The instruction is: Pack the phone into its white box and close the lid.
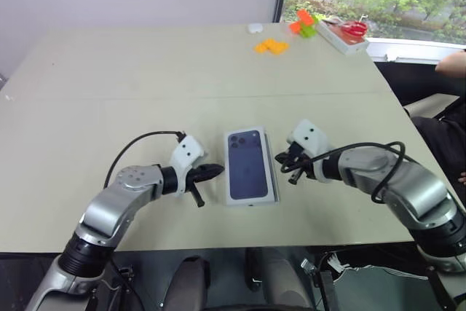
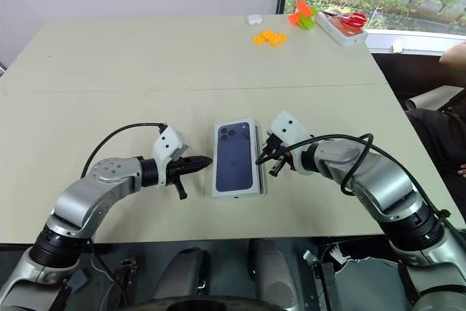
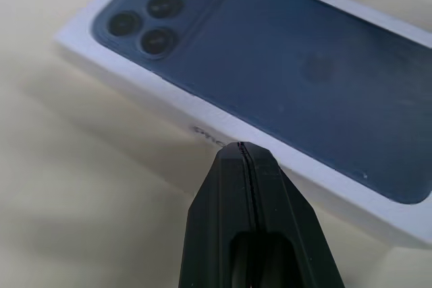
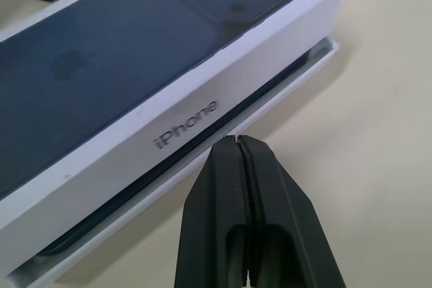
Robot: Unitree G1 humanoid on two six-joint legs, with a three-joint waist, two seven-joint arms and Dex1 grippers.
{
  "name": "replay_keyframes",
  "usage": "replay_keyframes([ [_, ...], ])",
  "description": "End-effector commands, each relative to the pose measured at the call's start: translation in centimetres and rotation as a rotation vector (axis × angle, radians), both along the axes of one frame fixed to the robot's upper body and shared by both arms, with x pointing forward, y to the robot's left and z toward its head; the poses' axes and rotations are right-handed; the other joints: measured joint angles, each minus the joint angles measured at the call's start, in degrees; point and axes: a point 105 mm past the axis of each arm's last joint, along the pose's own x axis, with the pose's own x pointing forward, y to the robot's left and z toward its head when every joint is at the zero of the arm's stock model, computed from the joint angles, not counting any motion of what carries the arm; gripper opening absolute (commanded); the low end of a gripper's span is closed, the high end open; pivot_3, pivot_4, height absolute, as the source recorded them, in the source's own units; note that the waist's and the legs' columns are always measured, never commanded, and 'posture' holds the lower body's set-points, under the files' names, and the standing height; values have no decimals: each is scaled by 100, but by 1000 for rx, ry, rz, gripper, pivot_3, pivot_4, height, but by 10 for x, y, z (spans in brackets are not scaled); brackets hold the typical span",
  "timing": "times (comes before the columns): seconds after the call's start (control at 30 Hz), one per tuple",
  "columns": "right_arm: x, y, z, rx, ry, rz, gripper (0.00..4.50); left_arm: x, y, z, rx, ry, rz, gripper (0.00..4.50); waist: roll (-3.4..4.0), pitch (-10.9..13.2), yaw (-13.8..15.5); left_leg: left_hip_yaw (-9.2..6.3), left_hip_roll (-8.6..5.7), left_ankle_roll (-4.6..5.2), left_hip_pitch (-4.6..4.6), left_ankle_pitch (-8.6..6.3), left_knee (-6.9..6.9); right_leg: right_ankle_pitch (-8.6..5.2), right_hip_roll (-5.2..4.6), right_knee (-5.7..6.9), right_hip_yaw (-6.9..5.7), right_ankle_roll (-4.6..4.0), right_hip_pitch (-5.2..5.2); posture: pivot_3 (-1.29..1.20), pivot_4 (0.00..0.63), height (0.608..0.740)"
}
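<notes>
Near the worktop's [image 1: 87,107] front edge, the lid [image 2: 236,156] sat askew on the box [image 4: 297,75], phone [image 4: 270,89] inside. Both tools, left [image 2: 206,160] and right [image 2: 268,156], were shut and empty, flanking it. We judged pressing the lid down came next.

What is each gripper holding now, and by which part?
Nothing. The left gripper and right gripper are both shut, one on each side of the lid.
</notes>
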Motion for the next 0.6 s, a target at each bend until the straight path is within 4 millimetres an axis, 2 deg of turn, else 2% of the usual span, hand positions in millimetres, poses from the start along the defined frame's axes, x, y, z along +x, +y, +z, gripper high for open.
replay_keyframes([
  [0.03,-1,7,13,3,-57,37,44,-5,-10,12,-27,-42,-42,0,0,0,5,0,0,0,0,0,0,0,0,0,0,0,0,0,150,727],
  [0.2,-2,7,14,2,-56,42,44,-7,-14,10,-21,-44,-59,0,0,0,7,1,-3,0,0,0,1,0,-3,0,0,-1,1,0,150,727],
  [0.6,-2,0,11,-18,-53,31,44,-7,-16,18,-74,-47,-62,0,0,0,3,0,-3,0,1,0,1,1,-1,2,0,2,1,0,150,727],
])
